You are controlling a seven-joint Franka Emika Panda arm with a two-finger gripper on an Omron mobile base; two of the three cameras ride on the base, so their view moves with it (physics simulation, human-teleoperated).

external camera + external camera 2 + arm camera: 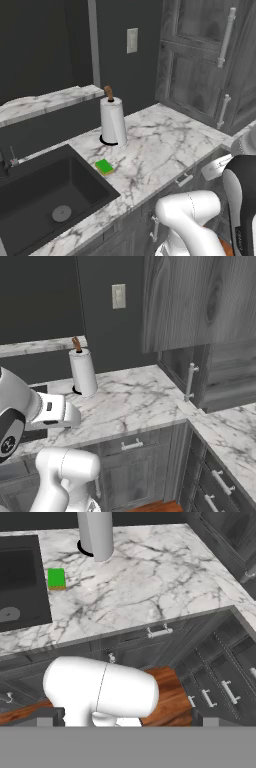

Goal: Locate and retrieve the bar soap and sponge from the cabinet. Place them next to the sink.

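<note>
At the far left of your left base view sits the sink (35, 195), a dark basin with its round silver drain (61, 213) showing on the floor, sunk into the white marble counter (160, 145). Just right of the basin's rim you will find the sponge (104, 167), lying flat on the marble, green face up with a yellowish edge, close beside the sink but not touching it. Behind it, a little further right, a paper towel roll (113, 121) stands upright on its dark base. A pale wall switch plate (132, 40) is mounted on the dark wall above. Further right, a tall grey cabinet (200, 60) with long handles closes off the counter's end.

From the hand view you look down over the same counter: sink (20, 577) at the left, sponge (56, 578) just beside it, towel roll (96, 534) beyond, then drawer fronts below the counter edge to the right.

You can tell that the gripper's fingers are spread; the tips show far apart at the bottom edge of the hand view.
</note>
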